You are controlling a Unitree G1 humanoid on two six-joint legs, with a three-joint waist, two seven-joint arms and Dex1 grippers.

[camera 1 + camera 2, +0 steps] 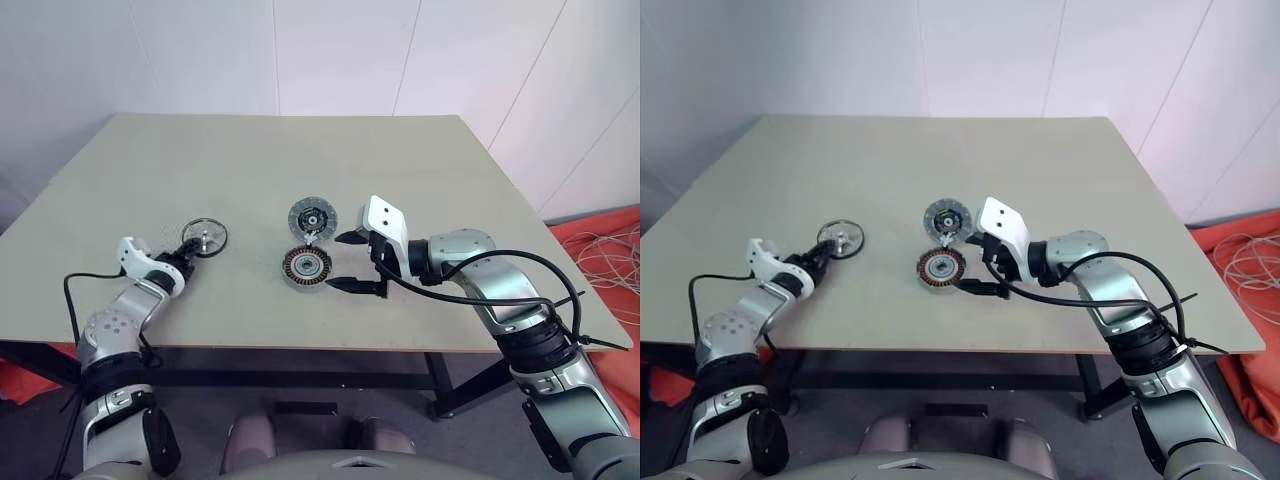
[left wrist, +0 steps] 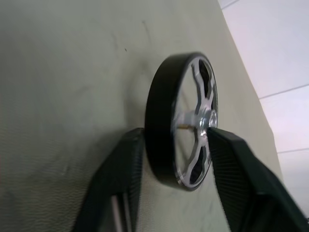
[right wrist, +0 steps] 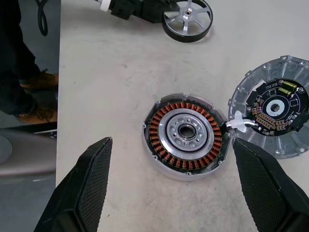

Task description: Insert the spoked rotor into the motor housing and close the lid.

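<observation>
A: Rotor first. Where does the spoked rotor (image 1: pixel 204 236) sit against the left gripper (image 2: pixel 175 137)?

B: Whether it is held up off the table (image 1: pixel 300 160), I cannot tell, but the 2 black fingers (image 2: pixel 120 179) of the left gripper stand on either side of its near rim. In the left wrist view 1 finger is against the outer dark wall and the other reaches inside the wheel to the silvery hub, so the rim runs between them. The jaws are narrowed around that rim; whether they truly pinch it, I cannot tell.

A: And the right gripper (image 3: pixel 171 186)?

B: Jaws spread wide, holding nothing. The motor housing (image 3: pixel 187 135) sits on the table in the gap between them, just ahead of the fingertips, its copper-brown ring of windings and silvery centre facing up. Neither finger touches it.

A: The lid (image 3: pixel 274 107)?

B: Beyond the housing and just outside 1 jaw, lying with its circuit face up. Its pale segmented rim meets the housing's edge, and a small white connector sits at that joint.

A: How far is the rotor from the housing?

B: Well apart, off past the fingertips of the right gripper.
</observation>
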